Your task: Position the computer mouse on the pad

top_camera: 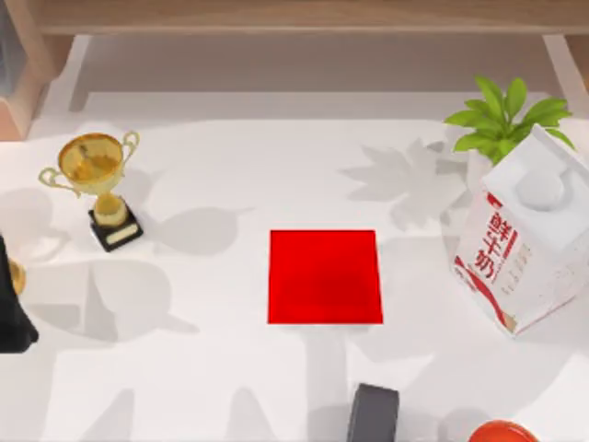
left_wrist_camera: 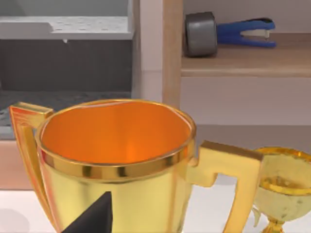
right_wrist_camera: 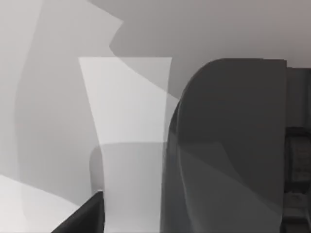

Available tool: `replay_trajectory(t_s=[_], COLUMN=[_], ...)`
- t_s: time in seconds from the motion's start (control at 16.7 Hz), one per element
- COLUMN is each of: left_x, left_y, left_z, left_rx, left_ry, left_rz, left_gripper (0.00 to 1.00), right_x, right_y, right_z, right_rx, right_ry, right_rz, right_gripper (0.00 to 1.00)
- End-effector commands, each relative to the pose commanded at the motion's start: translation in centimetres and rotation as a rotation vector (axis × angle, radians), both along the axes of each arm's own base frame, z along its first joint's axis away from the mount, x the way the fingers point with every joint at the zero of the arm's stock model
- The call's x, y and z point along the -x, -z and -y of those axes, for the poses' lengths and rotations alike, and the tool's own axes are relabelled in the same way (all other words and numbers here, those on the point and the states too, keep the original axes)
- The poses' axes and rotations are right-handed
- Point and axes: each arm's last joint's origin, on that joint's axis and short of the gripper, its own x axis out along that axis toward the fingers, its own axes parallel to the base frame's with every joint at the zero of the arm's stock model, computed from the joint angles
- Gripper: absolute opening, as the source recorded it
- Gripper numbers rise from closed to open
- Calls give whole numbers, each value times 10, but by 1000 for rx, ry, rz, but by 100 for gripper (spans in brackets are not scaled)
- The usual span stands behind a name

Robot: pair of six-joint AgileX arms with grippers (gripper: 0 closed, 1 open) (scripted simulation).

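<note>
The pad (top_camera: 325,276) is a flat bright red square lying bare in the middle of the white table. The computer mouse is at the front edge. My left arm (top_camera: 11,313) sits at the table's left edge. In the left wrist view a dark tip of the left gripper (left_wrist_camera: 92,218) shows right in front of a large gold cup (left_wrist_camera: 116,160). A dark edge of the right gripper (right_wrist_camera: 80,218) shows in the right wrist view, beside the dark grey computer mouse.
A gold trophy (top_camera: 101,180) stands at the left. A potted plant (top_camera: 502,120) and a milk carton (top_camera: 529,239) stand at the right. The dark grey computer mouse (top_camera: 373,414) and a red object (top_camera: 502,433) lie at the front edge.
</note>
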Motion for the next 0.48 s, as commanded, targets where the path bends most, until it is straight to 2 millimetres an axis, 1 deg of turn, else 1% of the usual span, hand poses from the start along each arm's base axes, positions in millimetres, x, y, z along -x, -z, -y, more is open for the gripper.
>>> replay_trajectory(t_s=[0.36, 0.42, 0.48], left_x=[0, 0, 0], left_y=[0, 0, 0], left_z=[0, 0, 0], left_rx=[0, 0, 0], left_ry=[0, 0, 0], left_rz=[0, 0, 0], left_gripper=[100, 100, 100], right_x=[0, 4, 4], right_y=[0, -21, -21], right_z=[0, -4, -4], right_rx=[0, 15, 14], right_ry=[0, 19, 20], right_rz=[0, 8, 8], right_gripper=[0, 0, 0])
